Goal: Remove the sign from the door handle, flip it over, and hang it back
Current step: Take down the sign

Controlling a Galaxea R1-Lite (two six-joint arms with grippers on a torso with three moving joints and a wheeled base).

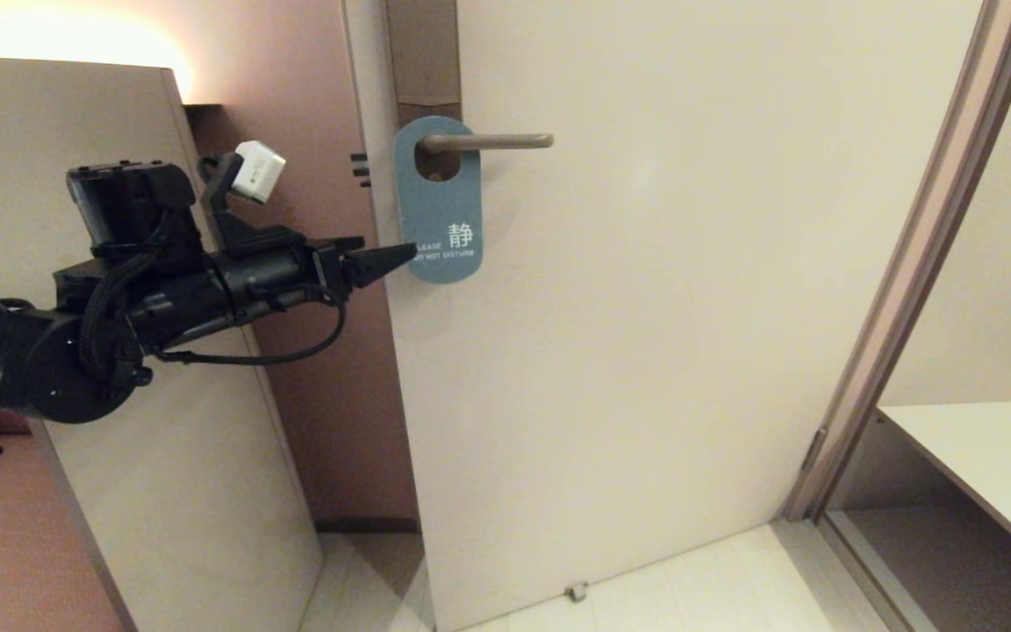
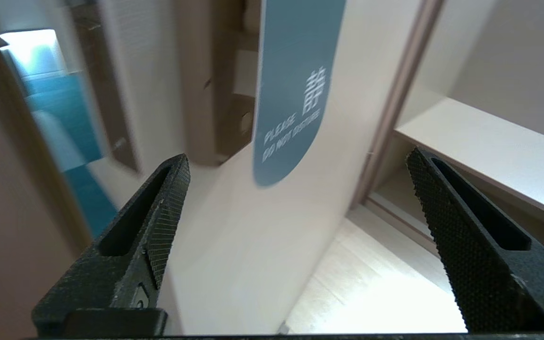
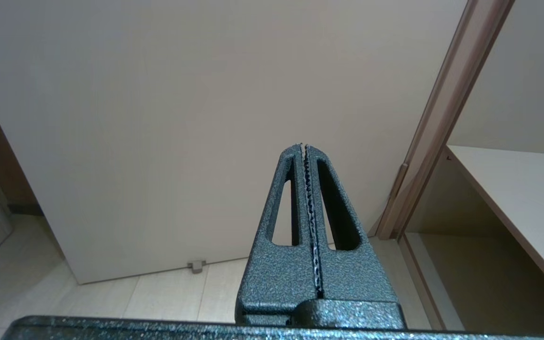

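The sign hangs by its oval hole from the door handle, teal-blue side out, with white "PLEASE DO NOT DISTURB" near its rounded lower end. My left gripper reaches in from the left at the height of the sign's lower edge. In the left wrist view the sign hangs just beyond the open left gripper, and nothing sits between the fingers. My right gripper is shut and empty, low in front of the door and outside the head view.
The pale door stands ajar. Its frame and a white shelf are on the right, and a tall beige panel is on the left behind my left arm. A small door stop sits on the floor.
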